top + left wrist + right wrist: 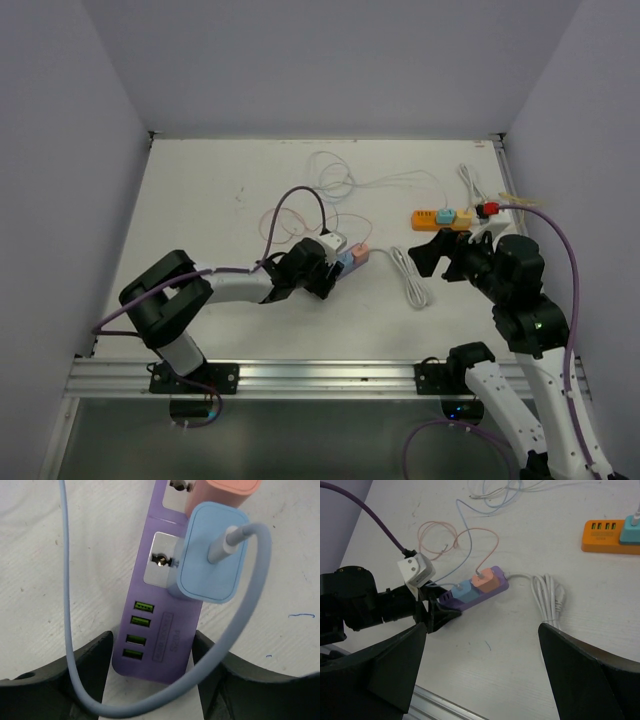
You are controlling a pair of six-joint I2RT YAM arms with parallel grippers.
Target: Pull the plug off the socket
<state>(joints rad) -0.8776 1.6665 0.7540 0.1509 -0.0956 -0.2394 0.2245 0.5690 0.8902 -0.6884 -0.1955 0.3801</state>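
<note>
I saw my left hand open around the USB end of the purple power strip, which lay on the desk with the blue plug and the pink plug both seated in its sockets. My right hand hung released above the desk, well apart from the strip, nothing between its fingers.

Light: bright, even and diffuse from overhead on the white table.
Shadows: soft and short, hugging the purple power strip.
Focus: blue plug crisp in the left wrist view; overhead view sharp.
Blur: right gripper fingers dark, soft-edged in the foreground.
Distortion: 2 side walls splay outward overhead.
Colour: cool lilac cast on the walls.
</note>
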